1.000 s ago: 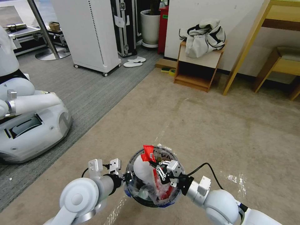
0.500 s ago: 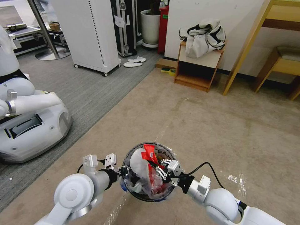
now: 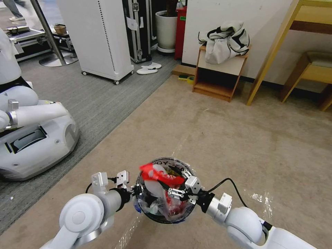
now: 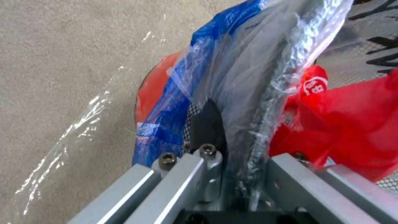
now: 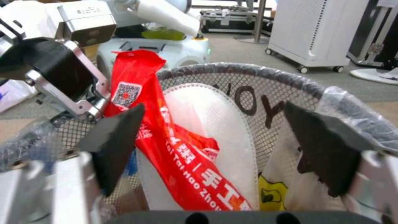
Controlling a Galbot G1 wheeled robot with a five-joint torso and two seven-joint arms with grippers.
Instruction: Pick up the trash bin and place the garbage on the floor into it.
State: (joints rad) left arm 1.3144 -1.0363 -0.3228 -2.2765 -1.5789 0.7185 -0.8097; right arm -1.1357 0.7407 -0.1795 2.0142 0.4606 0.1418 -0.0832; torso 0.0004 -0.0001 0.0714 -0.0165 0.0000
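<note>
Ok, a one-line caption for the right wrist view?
Open right gripper over the trash bin, red wrapper released inside.

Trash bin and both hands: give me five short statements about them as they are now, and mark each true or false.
1. The left hand is shut on the trash bin rim. True.
2. The right hand is shut on the red wrapper. False: its fingers stand open, with the wrapper lying loose across the bin's mouth.
3. The bin is lined with a clear plastic bag with blue edging. True.
4. The bin is empty. False: it holds the red wrapper, a white slipper and other litter.
5. A pair of white slippers lies on the beige carpet. False: it lies on the grey carpet.
</note>
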